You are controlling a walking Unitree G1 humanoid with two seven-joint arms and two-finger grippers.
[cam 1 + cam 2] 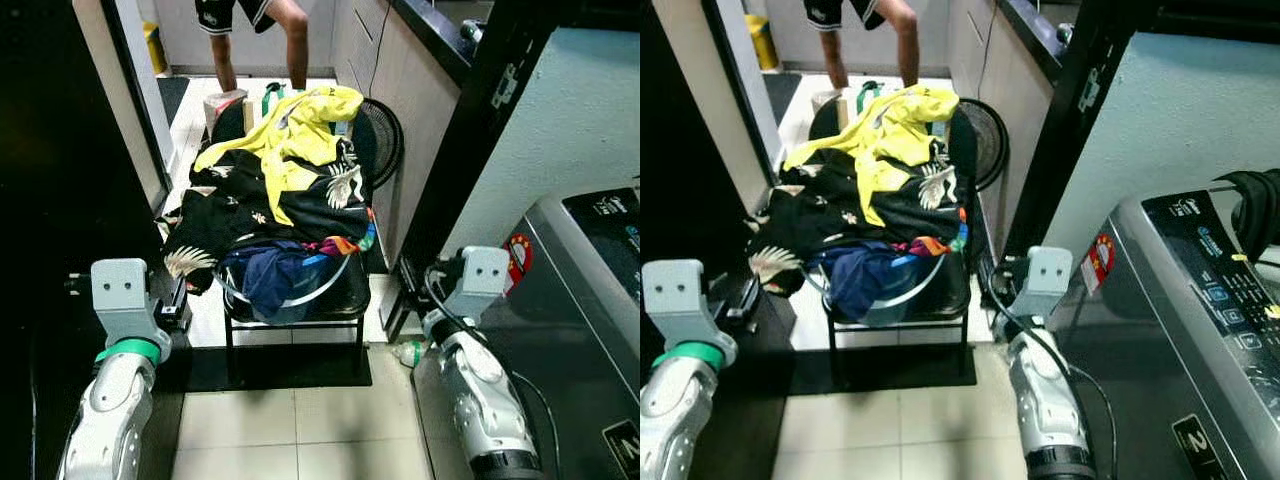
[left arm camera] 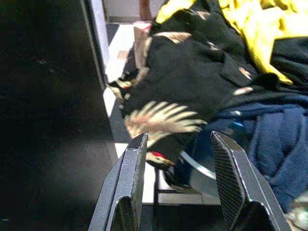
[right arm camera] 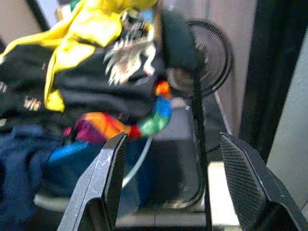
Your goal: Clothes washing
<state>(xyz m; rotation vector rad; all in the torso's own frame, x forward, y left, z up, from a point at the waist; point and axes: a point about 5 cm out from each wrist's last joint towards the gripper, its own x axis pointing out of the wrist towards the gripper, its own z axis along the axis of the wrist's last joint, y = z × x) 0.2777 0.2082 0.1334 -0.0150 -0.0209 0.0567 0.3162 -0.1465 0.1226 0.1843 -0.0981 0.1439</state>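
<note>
Left pincer (image 2: 180, 185) is hanging with its fingers spread, empty, near the black patterned shirt (image 2: 192, 72) draped off the chair's side, with a navy garment (image 2: 274, 144) beside it. Right pincer (image 3: 173, 187) is likewise gaping wide and gripping nothing, facing a rainbow-coloured cloth (image 3: 139, 122) and a floor fan (image 3: 209, 55). From the head camera, the clothes pile, topped by a yellow garment (image 1: 300, 125), is lying on a black chair (image 1: 345, 295) straight ahead; the washing machine (image 1: 590, 300) is standing on the robot's right; a person's legs (image 1: 295, 45) are showing beyond

Clothes (image 1: 280, 190) on chair (image 1: 345, 290), washer (image 1: 570, 300) right
</note>
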